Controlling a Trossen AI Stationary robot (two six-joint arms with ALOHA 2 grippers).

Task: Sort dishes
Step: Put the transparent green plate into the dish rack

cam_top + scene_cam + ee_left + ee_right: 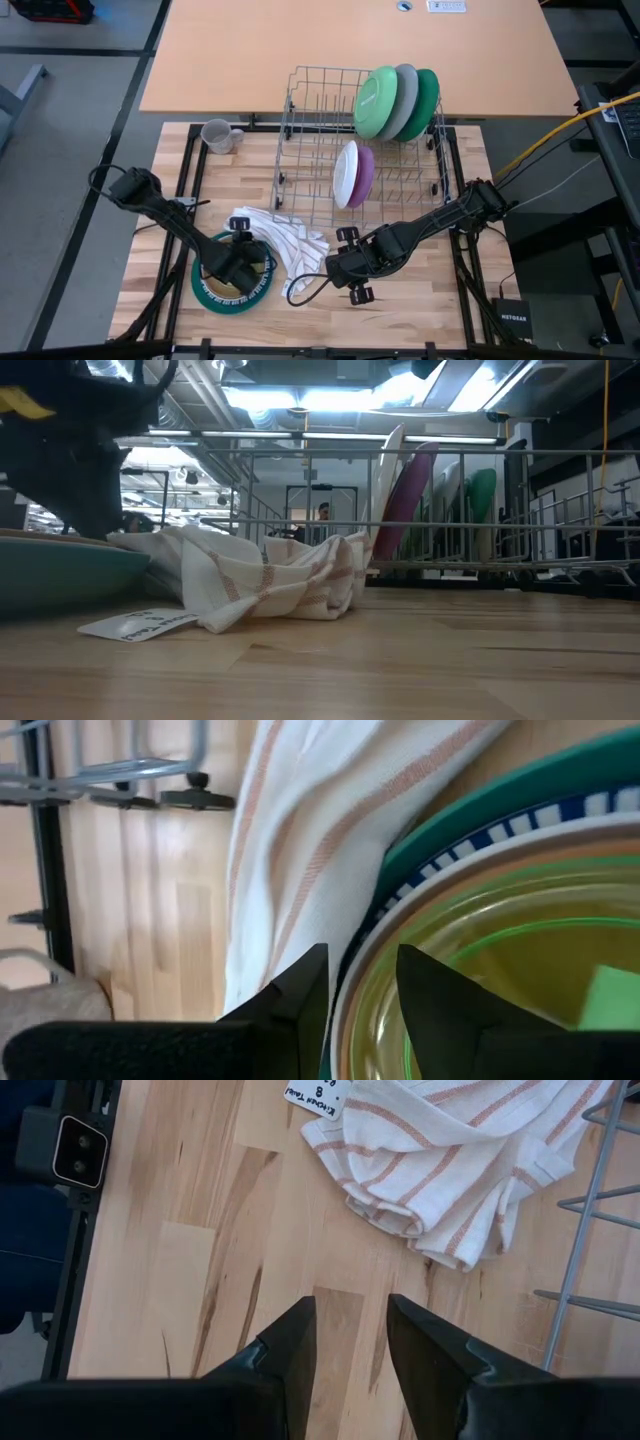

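Note:
A teal plate [212, 290] lies at the table's near left. On it sits a blue-striped plate [520, 825], and on that a bowl [500, 970] with a yellow-green inside. My left gripper [243, 262] [362, 955] is just above this stack, part open. A white striped cloth [285, 240] lies bunched beside the stack, its edge against the teal plate. My right gripper [338, 268] [350, 1302] hangs open above bare wood, near the cloth. Green, grey and teal plates [395, 100] and white and purple plates [353, 172] stand on edge in the wire rack [320, 110]. My left gripper is above the bowl's pale rim [348, 1005], on the side toward the cloth. Both fingers are above the bowl. The fingers slant down from above. The bowl rests in the striped plate.
A grey mug [218, 135] stands at the far left of the wooden top. The cloth's paper tag [140, 625] lies on the wood in front of it. Bare wood stretches along the near edge [420, 310].

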